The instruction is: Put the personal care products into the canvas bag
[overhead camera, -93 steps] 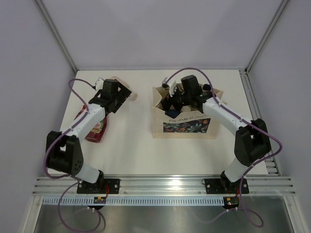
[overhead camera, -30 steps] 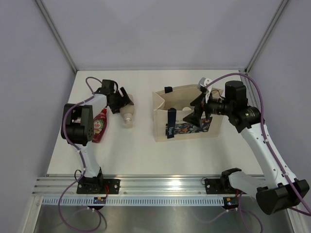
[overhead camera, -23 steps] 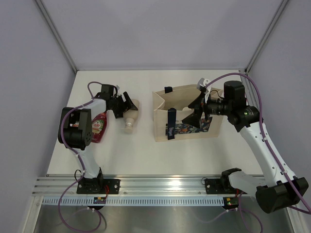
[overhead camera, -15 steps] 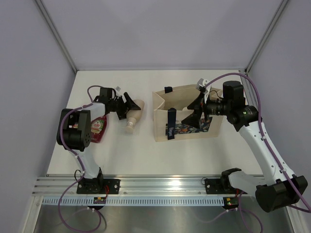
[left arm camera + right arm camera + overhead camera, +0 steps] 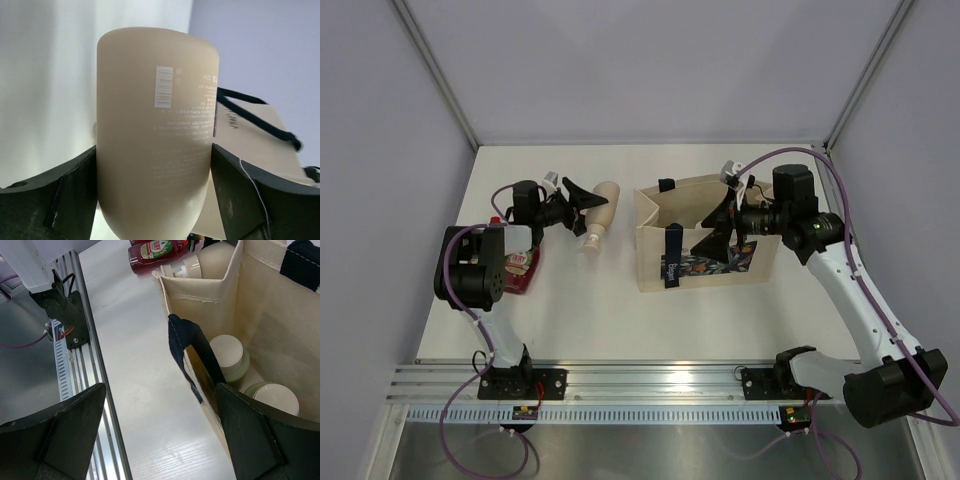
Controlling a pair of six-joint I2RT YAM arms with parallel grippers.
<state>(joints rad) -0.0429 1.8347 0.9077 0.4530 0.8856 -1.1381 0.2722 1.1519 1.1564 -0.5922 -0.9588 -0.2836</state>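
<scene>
The beige pump bottle (image 5: 155,140) is clamped in the left gripper (image 5: 582,205), just left of the upright canvas bag (image 5: 700,268). The right gripper (image 5: 720,226) hangs wide open over the bag's mouth, above two white-capped bottles (image 5: 226,353); a red bottle (image 5: 522,268) lies further left.

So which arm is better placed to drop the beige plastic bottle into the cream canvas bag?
Left. The left arm's fingers clamp the beige plastic bottle, just beside the cream canvas bag. The right arm's fingers stand open and empty, astride the bag's front wall.
</scene>
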